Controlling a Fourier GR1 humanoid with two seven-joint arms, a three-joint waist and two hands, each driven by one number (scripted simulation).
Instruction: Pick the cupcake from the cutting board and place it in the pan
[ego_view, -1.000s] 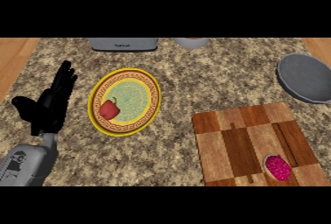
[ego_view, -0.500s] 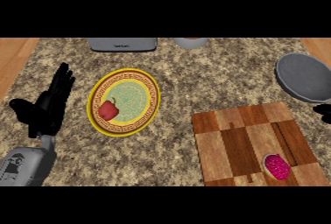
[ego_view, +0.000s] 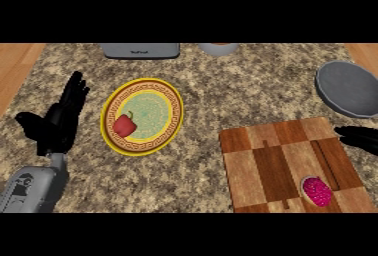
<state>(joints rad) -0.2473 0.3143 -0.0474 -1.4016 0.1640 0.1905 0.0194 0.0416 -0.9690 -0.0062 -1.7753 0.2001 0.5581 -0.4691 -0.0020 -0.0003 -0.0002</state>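
The cupcake sits near the cutting board's near right corner, its pink top facing up, long axis running near-to-far. The right hand shows at the board's right edge, fingers untellable. The left hand rests open at left, holding nothing; the pan lies far right.

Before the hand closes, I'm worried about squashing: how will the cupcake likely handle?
The cupcake looks small with a pink top, so probably light and soft. It sits low and squat on the cutting board, so tipping seems unlikely; squeezing may dent it.
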